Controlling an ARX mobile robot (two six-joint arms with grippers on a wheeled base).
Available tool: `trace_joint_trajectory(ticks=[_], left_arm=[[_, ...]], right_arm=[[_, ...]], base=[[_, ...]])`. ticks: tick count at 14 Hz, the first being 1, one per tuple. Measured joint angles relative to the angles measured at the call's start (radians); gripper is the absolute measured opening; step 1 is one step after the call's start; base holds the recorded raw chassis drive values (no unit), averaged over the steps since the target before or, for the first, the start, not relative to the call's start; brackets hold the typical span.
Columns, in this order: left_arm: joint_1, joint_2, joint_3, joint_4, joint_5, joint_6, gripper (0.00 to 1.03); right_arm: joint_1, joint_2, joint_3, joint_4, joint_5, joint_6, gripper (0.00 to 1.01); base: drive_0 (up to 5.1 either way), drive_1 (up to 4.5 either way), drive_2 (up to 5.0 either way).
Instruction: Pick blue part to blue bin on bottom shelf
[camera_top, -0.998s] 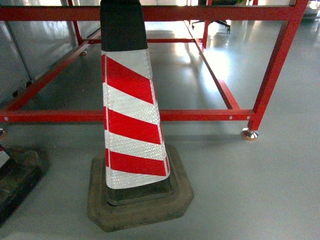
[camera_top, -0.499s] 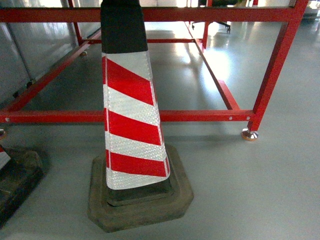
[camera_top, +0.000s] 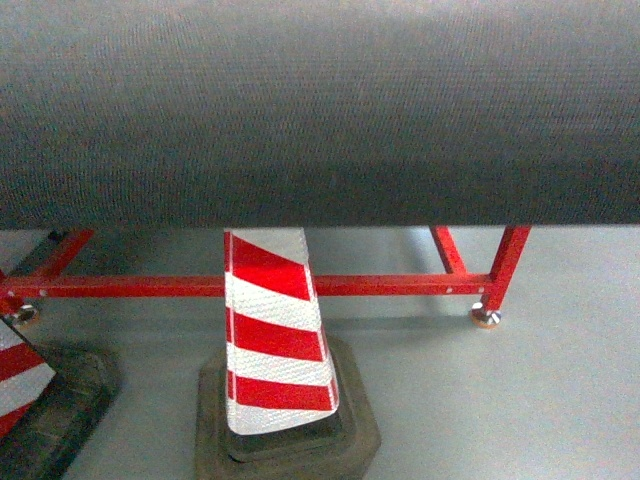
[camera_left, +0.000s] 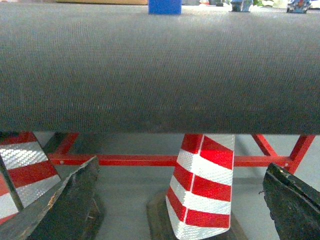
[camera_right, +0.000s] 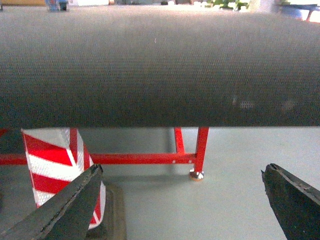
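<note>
A broad dark woven table (camera_top: 320, 110) edge fills the upper half of every view. Below the table, a red-and-white striped cone (camera_top: 272, 335) stands upright on its dark base on the grey floor (camera_top: 520, 400), in front of a red frame rail (camera_top: 150, 286) that ends at a leg with a metal foot (camera_top: 486, 317). A second striped cone (camera_top: 18, 380) shows partly at the lower left, below the table. The left hand (camera_left: 182, 210) is released, its two dark fingers (camera_left: 65, 205) spread wide apart below the table edge, the cone between them. The right hand (camera_right: 180, 210) is likewise released, fingers (camera_right: 65, 207) wide apart with nothing between them. On the far side of the table top, the left wrist view shows a blue block (camera_left: 164, 6) at its upper edge; whether this is the blue part cannot be told. No blue bin or bottom shelf is in view
</note>
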Motion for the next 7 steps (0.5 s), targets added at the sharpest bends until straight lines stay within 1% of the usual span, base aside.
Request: trace_joint_trajectory(ticks=[7], left_arm=[[0.000, 0.000, 0.000, 0.000, 0.000, 0.000, 0.98]], right_arm=[[0.000, 0.000, 0.000, -0.002, -0.002, -0.001, 0.98]], base=[[0.0, 0.00, 0.0]])
